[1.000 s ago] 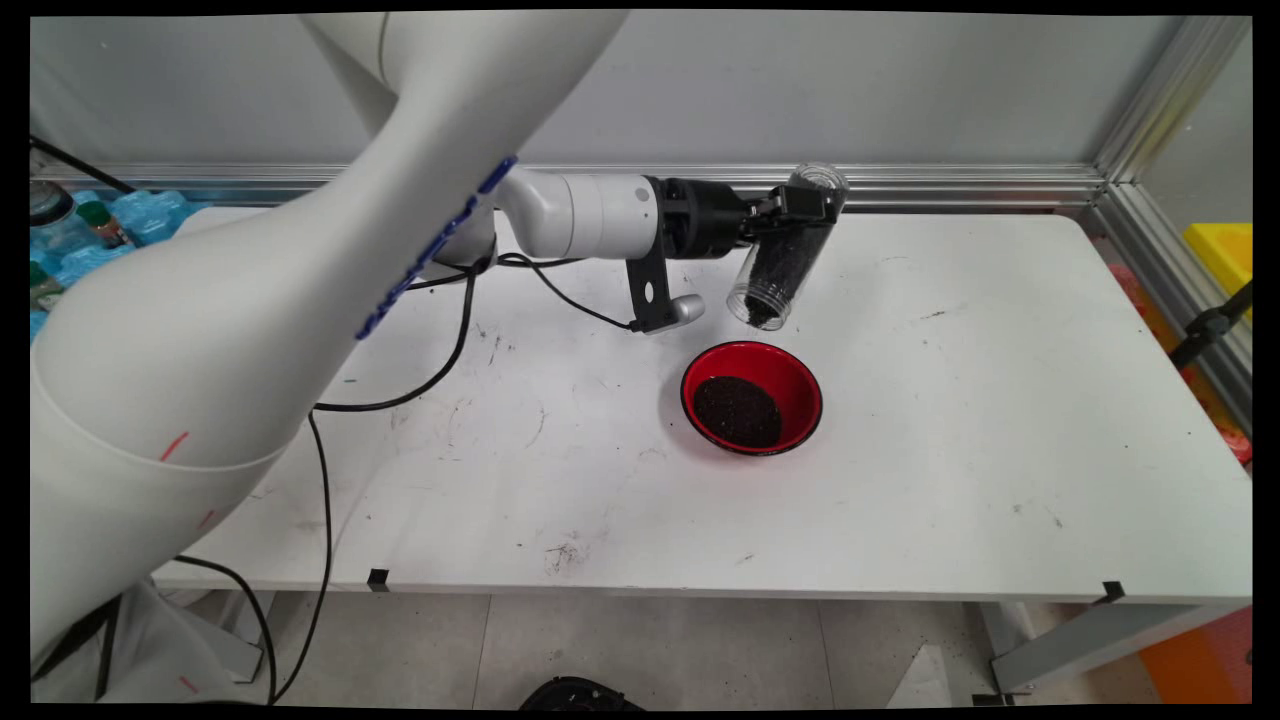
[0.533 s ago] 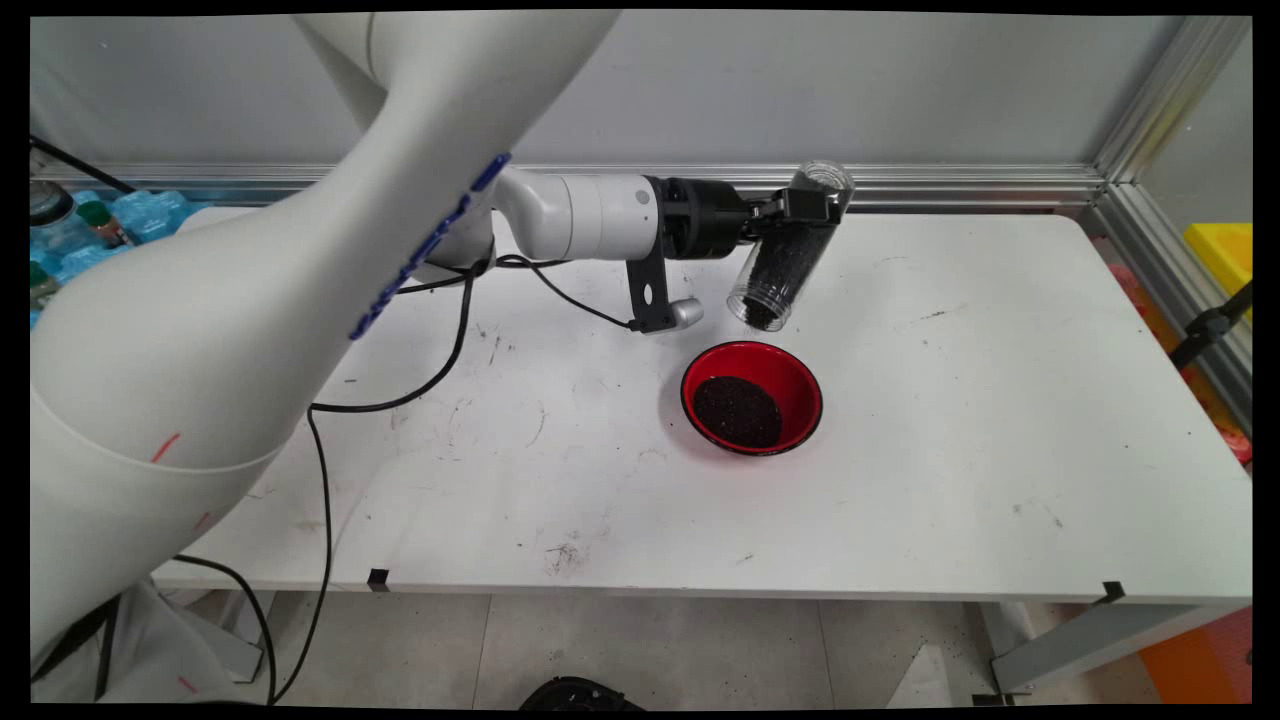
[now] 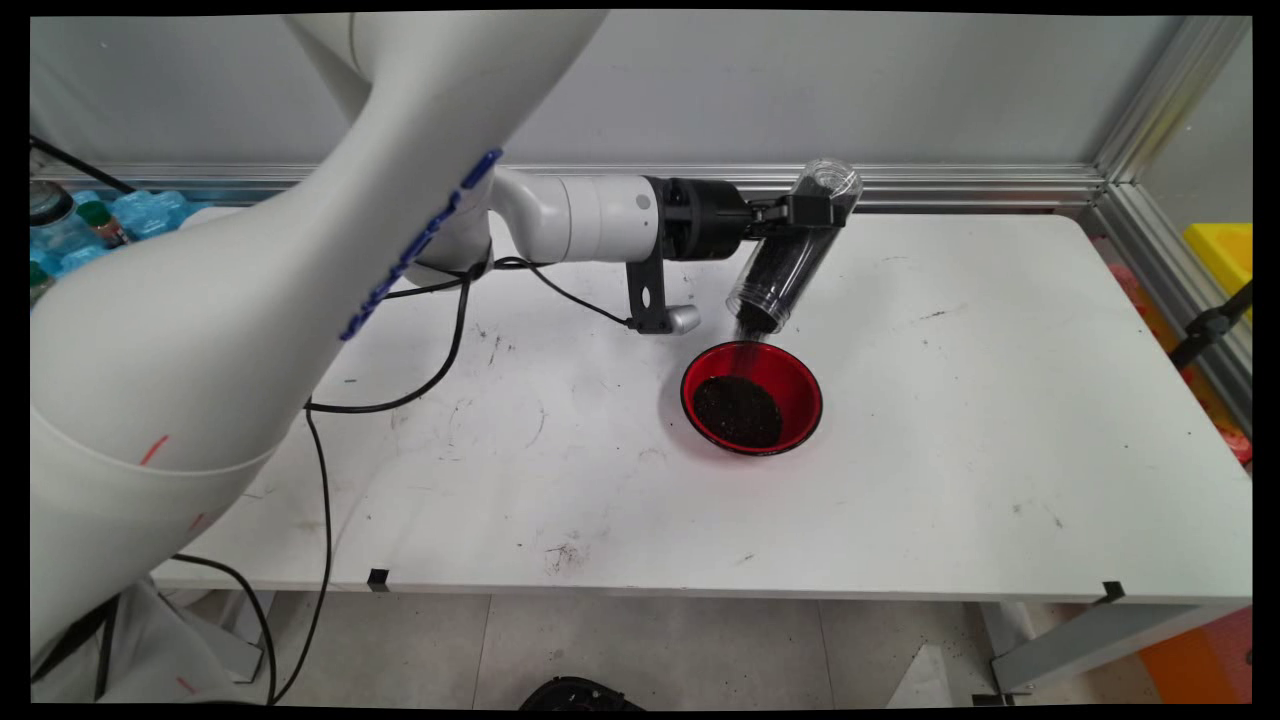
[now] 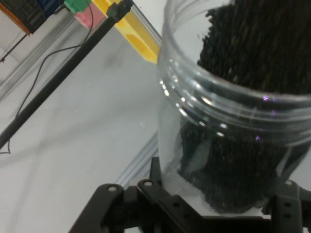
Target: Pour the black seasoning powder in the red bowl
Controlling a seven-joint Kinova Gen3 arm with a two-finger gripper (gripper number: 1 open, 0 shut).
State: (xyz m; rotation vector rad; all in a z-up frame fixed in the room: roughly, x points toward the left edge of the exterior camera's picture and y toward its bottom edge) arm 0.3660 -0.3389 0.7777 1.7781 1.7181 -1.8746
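Observation:
My gripper is shut on a clear plastic jar filled with dark grains. The jar is tipped mouth-down and to the left, its mouth just above the far rim of a red bowl. A thin stream of grains falls from the mouth into the bowl, which holds a dark heap. In the hand view the jar fills the right side, held between the black fingers, with grains piled toward its mouth.
Black cables trail over the table's left part. Water bottles stand at the far left beyond the table. An aluminium frame rail runs along the back, and a yellow bin sits at the right.
The jar has tilted further, its mouth has stayed at about the same height over the bowl's rim, and grains have begun to spill out.

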